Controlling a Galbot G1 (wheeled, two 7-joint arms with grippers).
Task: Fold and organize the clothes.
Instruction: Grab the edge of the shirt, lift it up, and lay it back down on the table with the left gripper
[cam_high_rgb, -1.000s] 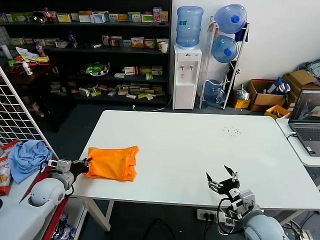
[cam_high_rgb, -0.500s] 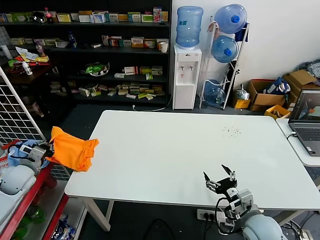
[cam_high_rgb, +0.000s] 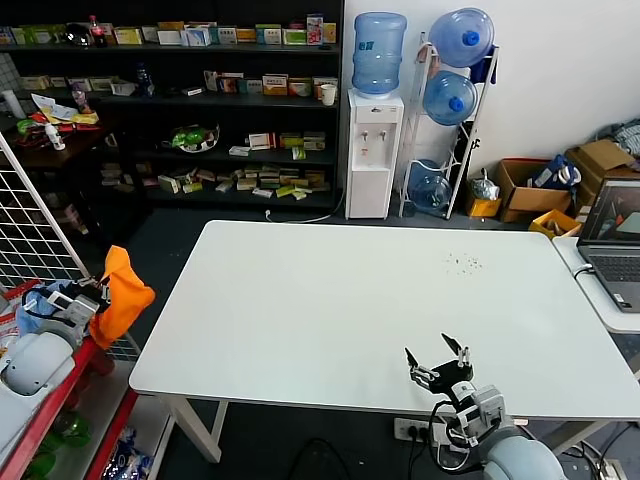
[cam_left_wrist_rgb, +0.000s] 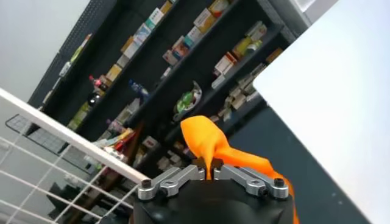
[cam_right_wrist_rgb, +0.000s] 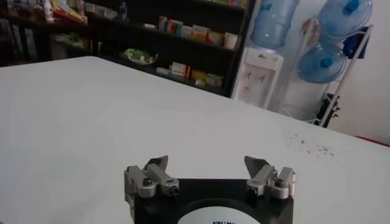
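My left gripper (cam_high_rgb: 92, 299) is clamped on the bright orange short-sleeved T-shirt of soft fabric (cam_high_rgb: 122, 294), pinching a bunched fold of it between narrow jaws. In the left wrist view the fabric (cam_left_wrist_rgb: 210, 146) rises in a crumpled peak out from between my fingers (cam_left_wrist_rgb: 175, 180) and drapes down past the gripper body (cam_left_wrist_rgb: 213, 173). No lettering shows on the visible side.

The garment hangs in the air beyond the left edge of the large white rectangular table (cam_high_rgb: 380, 310), clear of the tabletop and not touching it. It sits level with the near half of that left edge, bunched rather than flat. Just beyond it, further from the table, lies a crumpled light blue cloth (cam_high_rgb: 35, 300), partly hidden behind my left arm. A white wire grid panel (cam_high_rgb: 35, 225) stands off the table's left side, behind the shirt.

My right gripper (cam_high_rgb: 438, 364) hovers over the table's near edge, toward its right half, with the jaws spread wide and nothing between them. The right wrist view confirms this: both fingertips (cam_right_wrist_rgb: 155, 165) stand well apart above bare white tabletop (cam_right_wrist_rgb: 122, 115).

Past the table's far edge stand a white water dispenser with a blue bottle (cam_high_rgb: 376, 110) and dark shelving stocked with boxes (cam_high_rgb: 200, 100). An open grey laptop (cam_high_rgb: 614, 240) sits off the table's right side.
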